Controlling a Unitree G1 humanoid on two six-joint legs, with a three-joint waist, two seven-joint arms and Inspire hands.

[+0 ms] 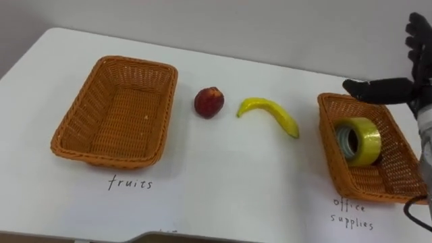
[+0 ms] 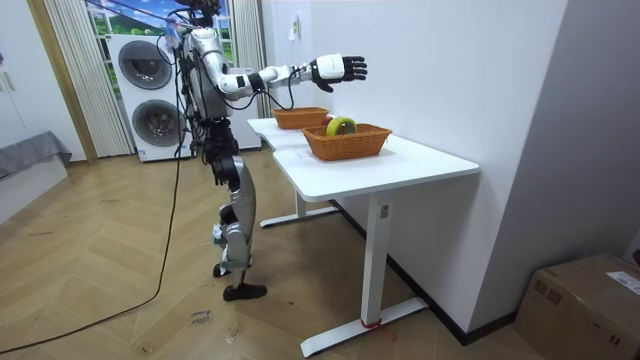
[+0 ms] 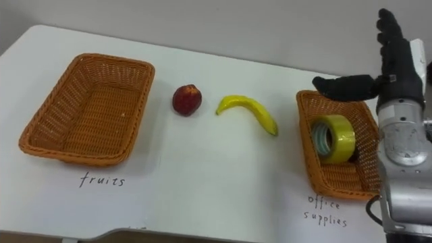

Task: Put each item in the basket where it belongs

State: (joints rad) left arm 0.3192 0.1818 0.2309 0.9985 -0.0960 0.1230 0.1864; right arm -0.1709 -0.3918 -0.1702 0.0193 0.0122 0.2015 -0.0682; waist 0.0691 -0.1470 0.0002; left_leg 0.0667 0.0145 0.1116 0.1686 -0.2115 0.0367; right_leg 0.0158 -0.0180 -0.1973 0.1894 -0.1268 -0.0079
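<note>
Overhead, the right robot hand [image 3: 398, 74] hovers spread wide above the basket [image 3: 309, 152] holding tape [image 3: 334, 138].

Both eye views look down at the table [image 1: 223, 182] from close; the room view sees it sidelong from afar.

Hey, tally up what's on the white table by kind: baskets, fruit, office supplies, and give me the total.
Baskets: 2, the left basket and the right basket
Fruit: 2, a red fruit and a banana
Office supplies: 1, a roll of tape in the right basket
Total: 5
</note>
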